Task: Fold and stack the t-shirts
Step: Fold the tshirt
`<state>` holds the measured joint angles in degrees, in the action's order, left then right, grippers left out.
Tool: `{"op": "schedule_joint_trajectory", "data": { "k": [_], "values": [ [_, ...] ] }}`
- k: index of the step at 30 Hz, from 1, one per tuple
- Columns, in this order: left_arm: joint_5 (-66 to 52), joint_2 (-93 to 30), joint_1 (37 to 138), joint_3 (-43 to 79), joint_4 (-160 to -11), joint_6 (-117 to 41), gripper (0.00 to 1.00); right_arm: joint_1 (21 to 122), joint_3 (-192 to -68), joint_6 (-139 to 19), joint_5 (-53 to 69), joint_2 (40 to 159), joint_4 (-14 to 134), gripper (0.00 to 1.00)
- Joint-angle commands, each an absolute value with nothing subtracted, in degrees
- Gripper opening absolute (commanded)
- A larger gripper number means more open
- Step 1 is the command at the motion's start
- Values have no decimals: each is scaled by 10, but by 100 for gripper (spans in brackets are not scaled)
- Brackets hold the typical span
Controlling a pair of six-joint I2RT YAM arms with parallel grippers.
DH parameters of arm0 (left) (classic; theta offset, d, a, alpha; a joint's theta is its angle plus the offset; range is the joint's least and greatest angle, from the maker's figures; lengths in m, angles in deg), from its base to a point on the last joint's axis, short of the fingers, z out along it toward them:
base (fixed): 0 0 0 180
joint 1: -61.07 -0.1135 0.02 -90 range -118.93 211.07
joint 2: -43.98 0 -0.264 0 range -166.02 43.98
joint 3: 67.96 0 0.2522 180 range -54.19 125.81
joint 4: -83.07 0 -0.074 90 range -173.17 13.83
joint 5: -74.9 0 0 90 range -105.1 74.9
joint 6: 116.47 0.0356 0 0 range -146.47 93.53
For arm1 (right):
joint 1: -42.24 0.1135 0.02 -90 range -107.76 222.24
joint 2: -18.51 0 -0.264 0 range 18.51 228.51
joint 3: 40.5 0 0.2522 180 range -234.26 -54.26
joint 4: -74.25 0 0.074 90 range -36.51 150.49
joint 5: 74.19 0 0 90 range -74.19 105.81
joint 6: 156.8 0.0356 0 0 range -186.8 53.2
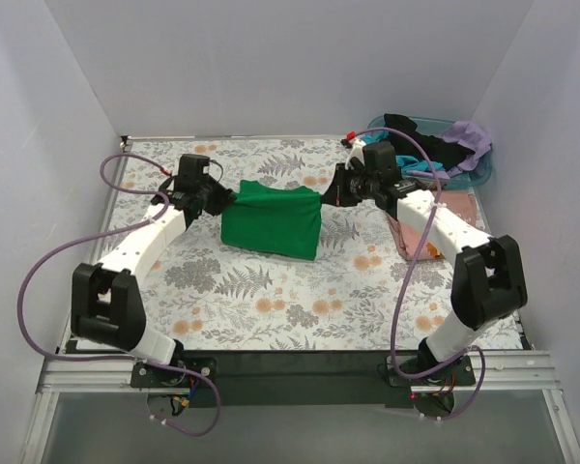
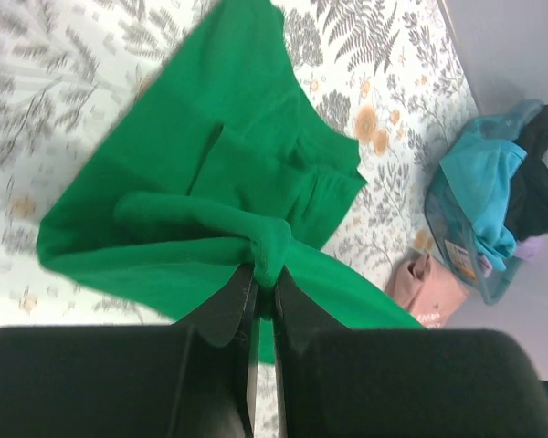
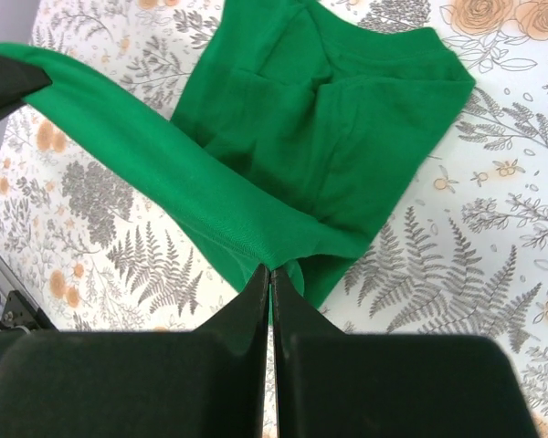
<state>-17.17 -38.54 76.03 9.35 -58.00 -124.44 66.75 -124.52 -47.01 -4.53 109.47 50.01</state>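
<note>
The green t-shirt (image 1: 271,221) hangs partly folded above the middle of the floral table, stretched between both grippers. My left gripper (image 1: 228,198) is shut on its left top corner; the left wrist view shows the cloth (image 2: 210,182) bunched between the jaws (image 2: 266,274). My right gripper (image 1: 334,193) is shut on the right top corner; the right wrist view shows the hem (image 3: 256,182) pinched at the fingertips (image 3: 271,271). A folded salmon-pink shirt (image 1: 406,237) lies at the right under my right arm. Black, teal and lavender shirts (image 1: 435,145) sit in a bin.
A clear bluish bin (image 1: 478,172) stands at the back right corner and shows in the left wrist view (image 2: 457,228). The pink shirt also shows there (image 2: 425,287). White walls enclose the floral table (image 1: 271,300) on three sides.
</note>
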Motion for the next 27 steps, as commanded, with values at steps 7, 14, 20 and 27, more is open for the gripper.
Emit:
{"op": "schedule_joint_trajectory", "data": {
  "k": [7, 14, 20, 27],
  "values": [
    [-182, -577, 725, 237, -655, -1169, 0, 599, -1410, -476, -91, 1276, 510, 1],
    [-152, -768, 714, 447, -619, -1122, 98, 564, -1575, -478, -103, 1429, 500, 97],
    [-133, -754, 714, 490, -547, -1124, 98, 571, -1583, -524, -92, 1400, 417, 98],
    [-83, -633, 747, 271, -644, -1122, 98, 654, -1323, -523, -55, 1227, 488, 98]
  ]
}}
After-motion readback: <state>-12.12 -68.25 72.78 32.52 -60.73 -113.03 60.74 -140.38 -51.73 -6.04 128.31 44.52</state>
